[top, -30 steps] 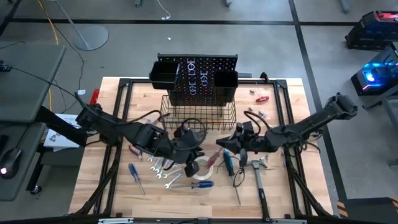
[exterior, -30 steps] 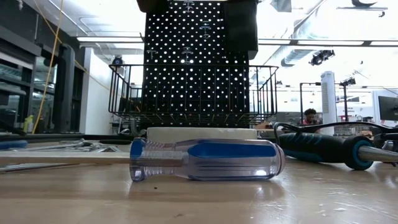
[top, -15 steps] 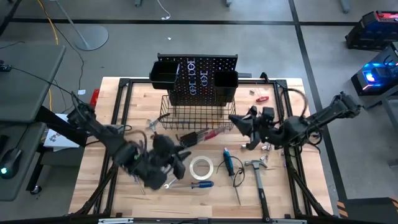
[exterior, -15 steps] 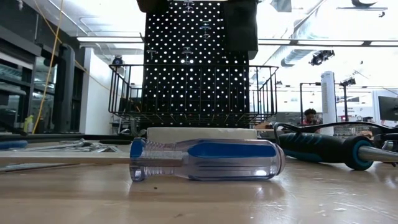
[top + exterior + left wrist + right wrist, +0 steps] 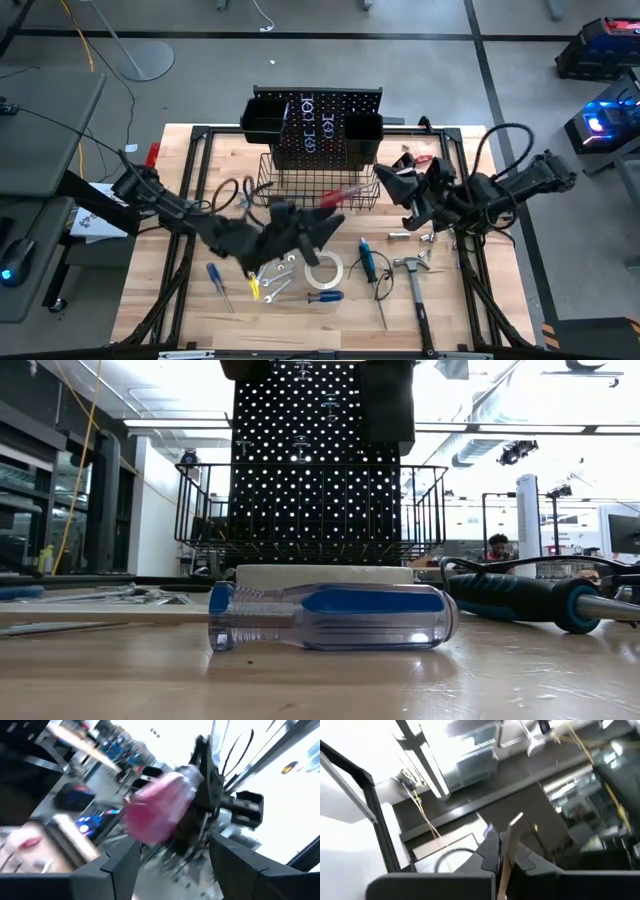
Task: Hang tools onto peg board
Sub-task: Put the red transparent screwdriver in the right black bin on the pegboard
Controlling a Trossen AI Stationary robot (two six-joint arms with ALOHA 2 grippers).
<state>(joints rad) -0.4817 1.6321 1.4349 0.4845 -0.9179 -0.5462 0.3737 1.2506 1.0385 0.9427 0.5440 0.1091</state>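
Red-handled screwdriver (image 5: 347,193) held up in the air. Left claw (image 5: 330,222) apart; right claw (image 5: 392,182) together on its shaft. Wrenches (image 5: 272,280), tape roll (image 5: 324,271), hammer (image 5: 413,275) remain on table (image 5: 190,175).

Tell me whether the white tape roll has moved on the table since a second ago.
No. In the high view the white tape roll lies in the same spot, just above the blue-handled screwdriver and below the wire basket, as before.

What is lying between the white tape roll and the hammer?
In the high view, a blue-handled screwdriver with a dark cable looped round it lies between the tape roll and the hammer.
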